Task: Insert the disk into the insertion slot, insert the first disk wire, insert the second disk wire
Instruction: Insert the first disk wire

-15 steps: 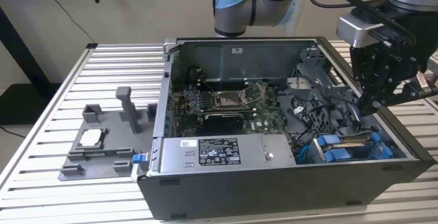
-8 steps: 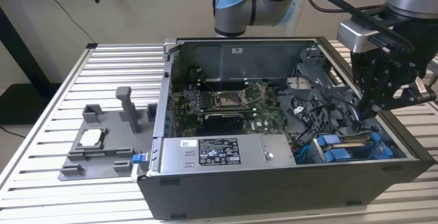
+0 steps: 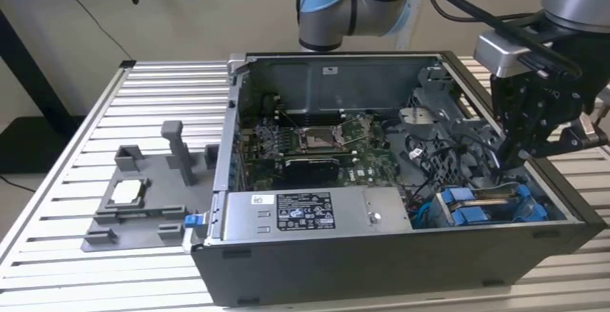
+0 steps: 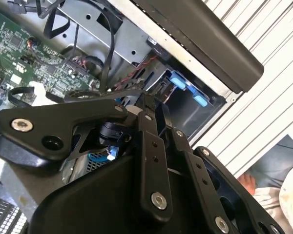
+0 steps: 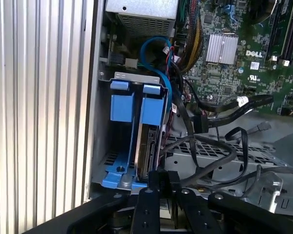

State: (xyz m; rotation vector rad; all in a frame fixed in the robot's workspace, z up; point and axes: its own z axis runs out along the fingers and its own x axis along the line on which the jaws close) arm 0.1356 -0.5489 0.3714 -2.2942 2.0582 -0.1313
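The disk (image 5: 149, 146), silver in a blue carrier (image 5: 122, 107), stands on edge inside the insertion slot (image 5: 101, 146), a grey cage in the case corner. In the exterior view the disk (image 3: 486, 205) sits low in the case, toward the exterior view's right. My gripper (image 3: 510, 160) reaches down into the case just above it. In the first wrist view my gripper (image 5: 164, 181) is at the disk's near end, shut on a small black connector of a disk wire (image 5: 205, 165). Black wires loop beside it. In the second wrist view the gripper (image 4: 136, 105) points into the case near blue cage parts (image 4: 178, 80).
A grey power supply box (image 3: 296, 212) lies along the case front, with the motherboard (image 3: 315, 141) behind it. A blue cable (image 5: 151, 44) arcs above the cage. A grey fixture (image 3: 143, 190) sits on the slatted table at the exterior view's left. A person's bare foot is on the floor beyond the table's edge.
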